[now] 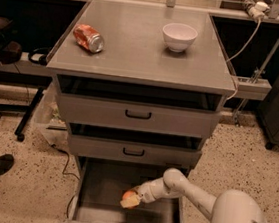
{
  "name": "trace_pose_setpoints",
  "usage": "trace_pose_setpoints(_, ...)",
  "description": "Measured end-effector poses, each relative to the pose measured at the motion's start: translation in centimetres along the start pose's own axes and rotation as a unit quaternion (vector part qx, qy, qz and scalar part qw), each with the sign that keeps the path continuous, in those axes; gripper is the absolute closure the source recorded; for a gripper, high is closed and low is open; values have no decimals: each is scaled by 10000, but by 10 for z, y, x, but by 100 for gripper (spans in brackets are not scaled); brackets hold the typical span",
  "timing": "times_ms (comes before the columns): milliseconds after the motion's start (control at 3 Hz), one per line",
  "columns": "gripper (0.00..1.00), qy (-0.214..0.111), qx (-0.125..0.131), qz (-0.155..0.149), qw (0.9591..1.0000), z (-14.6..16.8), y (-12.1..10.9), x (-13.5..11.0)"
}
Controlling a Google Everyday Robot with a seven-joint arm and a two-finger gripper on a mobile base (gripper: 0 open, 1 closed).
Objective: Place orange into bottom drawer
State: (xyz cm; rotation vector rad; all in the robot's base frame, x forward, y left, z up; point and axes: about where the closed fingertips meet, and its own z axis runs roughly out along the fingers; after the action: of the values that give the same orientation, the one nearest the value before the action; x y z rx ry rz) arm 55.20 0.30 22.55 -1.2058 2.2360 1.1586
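Camera view — orange [129, 201] in gripper [133, 198], over drawer [108, 183]

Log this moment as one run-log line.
phase: placing | gripper: inside open bottom drawer, holding orange | release: not yet | cabinet top: soda can, white bowl

gripper [136, 199] inside open bottom drawer [103, 200] | fingers [138, 198] clasp orange [129, 200] | can [88, 38], bowl [179, 36] on cabinet top [136, 55]
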Motion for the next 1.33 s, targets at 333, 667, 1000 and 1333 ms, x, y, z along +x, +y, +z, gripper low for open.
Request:
trace_pose_setpoints(333,100,-29,88,-158,9998,8,-3,13)
trace_pose_setpoints(667,100,-60,221,-432,9988,20,-16,31)
trace_pose_setpoints(1000,81,-60,265,-832,9962,34,-32,44)
trace_pose_setpoints(1333,58,-99,248,-1232,9920,42,-46,49)
